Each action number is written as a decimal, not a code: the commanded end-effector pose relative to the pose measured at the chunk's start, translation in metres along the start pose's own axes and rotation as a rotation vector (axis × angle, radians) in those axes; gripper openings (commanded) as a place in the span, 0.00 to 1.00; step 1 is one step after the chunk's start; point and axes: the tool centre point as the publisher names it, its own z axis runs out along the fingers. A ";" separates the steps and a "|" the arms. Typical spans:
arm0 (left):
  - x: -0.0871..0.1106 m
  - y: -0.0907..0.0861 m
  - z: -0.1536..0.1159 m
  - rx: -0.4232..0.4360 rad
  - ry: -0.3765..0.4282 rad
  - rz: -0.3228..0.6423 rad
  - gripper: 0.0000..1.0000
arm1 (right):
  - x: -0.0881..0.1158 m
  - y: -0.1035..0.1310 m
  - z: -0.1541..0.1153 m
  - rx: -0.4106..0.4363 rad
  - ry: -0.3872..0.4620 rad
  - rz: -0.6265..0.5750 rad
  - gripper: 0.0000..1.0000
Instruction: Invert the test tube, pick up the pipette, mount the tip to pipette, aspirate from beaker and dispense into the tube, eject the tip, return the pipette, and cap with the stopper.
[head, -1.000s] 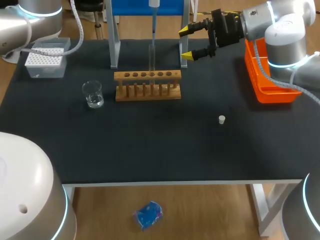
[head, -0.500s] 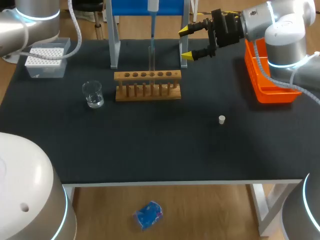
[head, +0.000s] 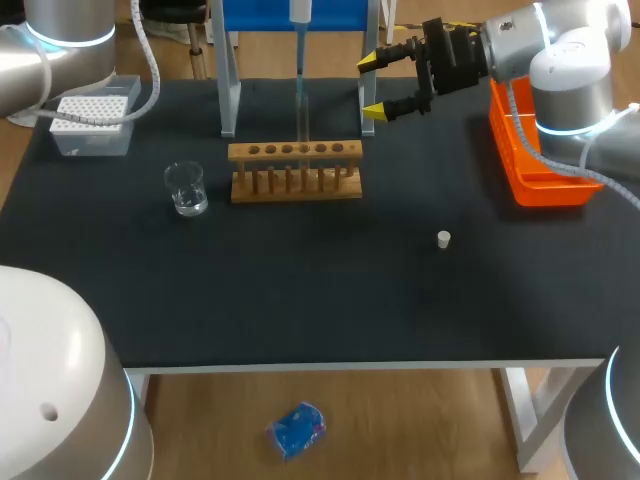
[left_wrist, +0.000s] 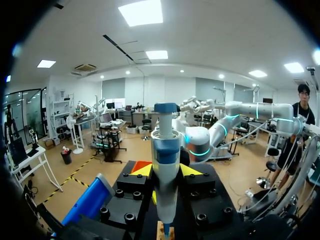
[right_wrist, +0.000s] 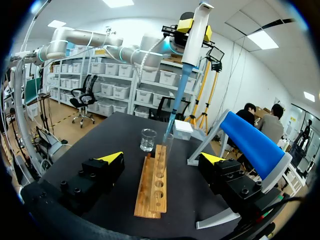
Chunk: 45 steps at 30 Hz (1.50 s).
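My left gripper (left_wrist: 166, 172) is shut on the white and blue pipette (left_wrist: 165, 165), whose body stands between the yellow tips. Seen from the head view, the pipette (head: 299, 12) hangs upright at the back, its blue tip (head: 300, 65) pointing down at the clear test tube (head: 303, 118) standing in the wooden rack (head: 295, 170). In the right wrist view the pipette (right_wrist: 196, 37) ends at the tube's mouth (right_wrist: 168, 137). My right gripper (head: 372, 86) is open and holds nothing, just right of the tube. The beaker (head: 186, 188) stands left of the rack. The white stopper (head: 444, 239) lies at mid right.
A tip box (head: 90, 122) sits at the back left. The blue pipette stand (head: 228, 95) rises behind the rack. An orange bin (head: 535, 160) lines the right edge under my right arm. In the right wrist view the rack (right_wrist: 155, 182) lies ahead of my gripper (right_wrist: 161, 157).
My left arm has drifted slightly left with the pipette, uncovering more of the tip box. The right arm has kept still.
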 end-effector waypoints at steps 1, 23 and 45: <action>-0.002 0.001 0.003 0.008 -0.002 0.006 0.00 | 0.000 0.000 0.000 0.000 0.001 -0.001 1.00; 0.002 0.011 0.004 0.049 -0.028 0.010 0.00 | 0.000 0.000 0.000 0.000 0.001 -0.001 1.00; 0.009 0.018 0.002 0.046 -0.056 0.020 0.00 | 0.000 0.000 0.000 0.000 0.001 -0.001 1.00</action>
